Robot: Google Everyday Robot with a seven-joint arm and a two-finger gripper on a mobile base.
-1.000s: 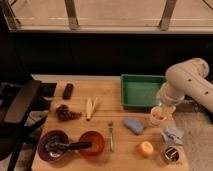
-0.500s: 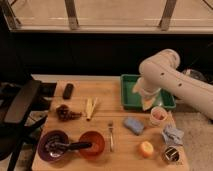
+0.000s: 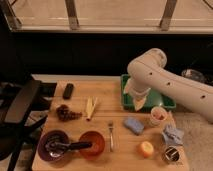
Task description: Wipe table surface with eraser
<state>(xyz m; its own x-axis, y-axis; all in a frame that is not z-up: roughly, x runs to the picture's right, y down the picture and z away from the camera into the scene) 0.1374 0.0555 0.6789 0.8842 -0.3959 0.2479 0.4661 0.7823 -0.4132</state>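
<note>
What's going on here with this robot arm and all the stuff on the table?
A one-armed robot is meant to wipe the table surface with the eraser. That has not begun: the black eraser lies untouched near the table's back left corner. The end effector hangs open, with nothing in it, over the left part of the green tray, well to the right of the eraser.

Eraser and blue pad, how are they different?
The eraser is black; the blue pad is blue-grey. The eraser lies at the back left of the table; the pad lies nearer the front right. The eraser looks narrower, the pad broader. Both lie flat, untouched; the gripper hangs over the green tray, nearer the pad.
</note>
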